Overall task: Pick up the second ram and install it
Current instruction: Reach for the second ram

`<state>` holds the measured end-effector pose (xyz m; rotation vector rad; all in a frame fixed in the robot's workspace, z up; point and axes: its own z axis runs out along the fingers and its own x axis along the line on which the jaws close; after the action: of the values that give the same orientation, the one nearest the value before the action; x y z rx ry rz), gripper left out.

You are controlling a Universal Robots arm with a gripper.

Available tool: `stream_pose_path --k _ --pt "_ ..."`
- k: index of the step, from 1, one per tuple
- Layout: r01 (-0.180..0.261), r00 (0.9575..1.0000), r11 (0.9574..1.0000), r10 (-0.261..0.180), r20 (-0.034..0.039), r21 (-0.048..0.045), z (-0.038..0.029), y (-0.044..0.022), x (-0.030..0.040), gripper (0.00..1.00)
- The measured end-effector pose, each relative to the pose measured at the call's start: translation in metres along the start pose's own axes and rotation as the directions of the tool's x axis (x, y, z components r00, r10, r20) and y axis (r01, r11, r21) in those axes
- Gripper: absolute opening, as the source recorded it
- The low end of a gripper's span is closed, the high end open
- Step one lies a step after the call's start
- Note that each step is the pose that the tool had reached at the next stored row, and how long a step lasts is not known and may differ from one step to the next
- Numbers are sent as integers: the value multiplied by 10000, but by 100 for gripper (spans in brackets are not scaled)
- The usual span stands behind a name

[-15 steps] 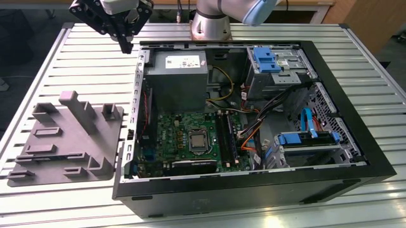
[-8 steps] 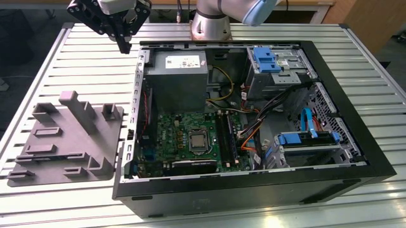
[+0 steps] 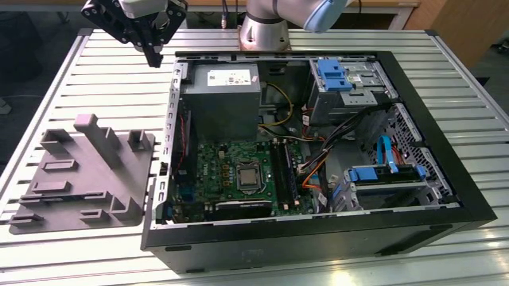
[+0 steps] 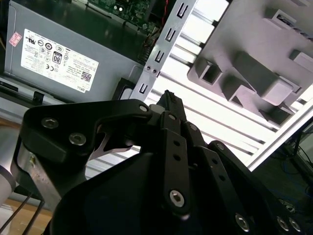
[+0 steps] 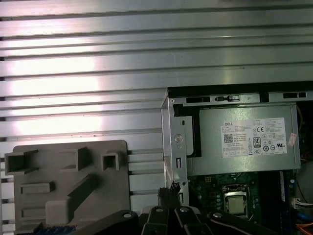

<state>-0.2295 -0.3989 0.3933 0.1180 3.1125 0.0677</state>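
Black gripper [image 3: 154, 58] hovers above slatted table [image 3: 104, 77] near its arm-base edge, just beside open computer case [image 3: 445, 179] corner; gray fixture [image 3: 83, 173] well apart. Fingers pressed together, apparently pinching nothing.

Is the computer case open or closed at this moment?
Open: the computer case has no side cover, and its motherboard and power supply lie exposed.

A white label [image 5: 254, 138] of small print and certification marks lies on the gray power supply [image 5: 210, 147], with a small pink sticker [image 5: 292, 139] at that face's edge.
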Motion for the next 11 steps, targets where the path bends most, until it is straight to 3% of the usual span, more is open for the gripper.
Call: stream_pose_path --k 11 --pt "0 10000 10000 0 0 0 -2 -3 45 11"
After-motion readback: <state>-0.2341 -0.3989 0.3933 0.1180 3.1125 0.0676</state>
